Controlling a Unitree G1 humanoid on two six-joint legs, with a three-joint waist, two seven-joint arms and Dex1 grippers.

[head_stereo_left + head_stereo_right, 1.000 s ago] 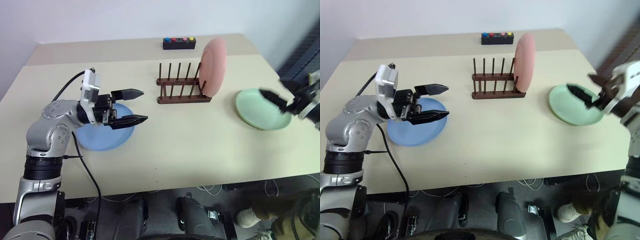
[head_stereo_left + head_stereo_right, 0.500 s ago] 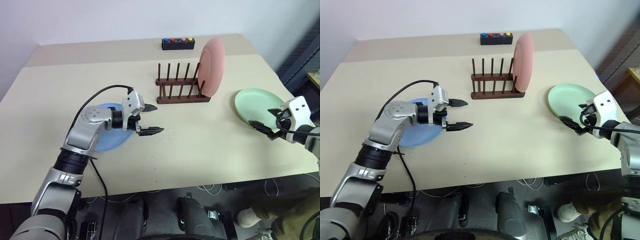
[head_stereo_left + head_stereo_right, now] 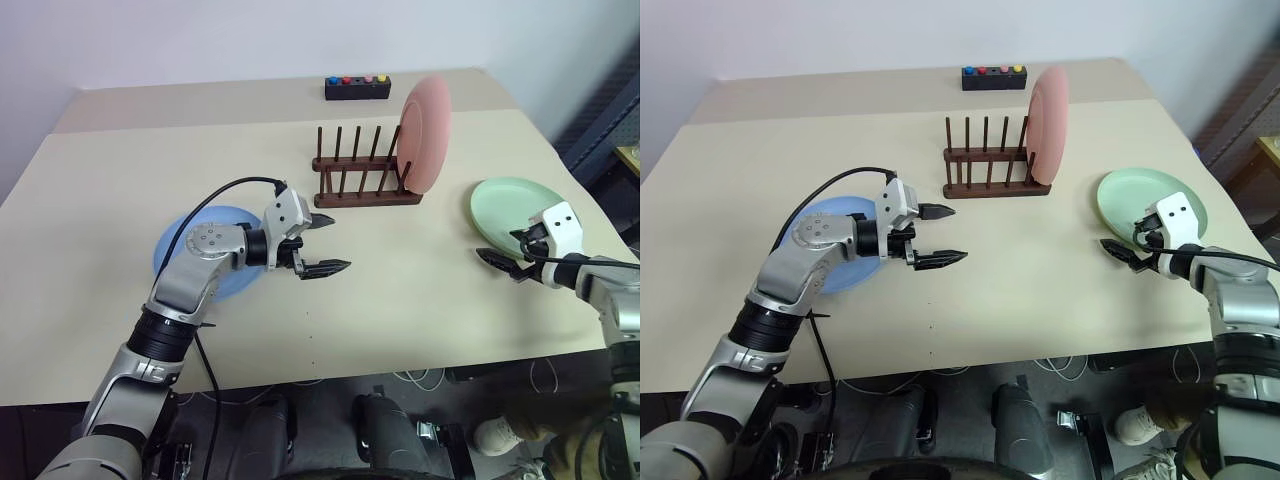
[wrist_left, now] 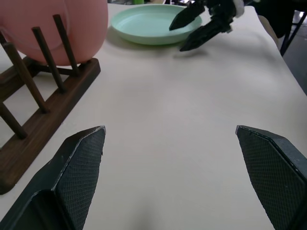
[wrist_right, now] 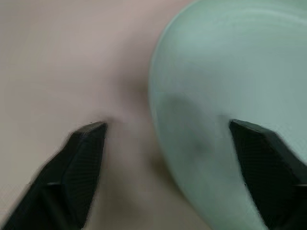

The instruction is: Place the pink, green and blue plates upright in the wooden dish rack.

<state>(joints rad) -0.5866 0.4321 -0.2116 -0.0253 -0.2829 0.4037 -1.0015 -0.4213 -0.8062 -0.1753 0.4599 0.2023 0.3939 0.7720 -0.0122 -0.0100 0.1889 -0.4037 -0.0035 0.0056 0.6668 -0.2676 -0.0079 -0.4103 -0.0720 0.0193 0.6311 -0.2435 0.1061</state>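
Green plate — right end effector open, straddling its near rim.

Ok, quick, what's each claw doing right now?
Left claw: open, holding nothing.
Right claw: open, straddling the near rim of the green plate, not gripping it yet.

blue plate | mostly hidden by left arm | pink plate cut off

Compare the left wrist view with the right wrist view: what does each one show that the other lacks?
Left wrist view alone: the pink plate standing in the wooden dish rack, and the right gripper seen from across the table. Right wrist view alone: one black finger over the plate, the other over the tabletop. Both: the green plate lying flat.
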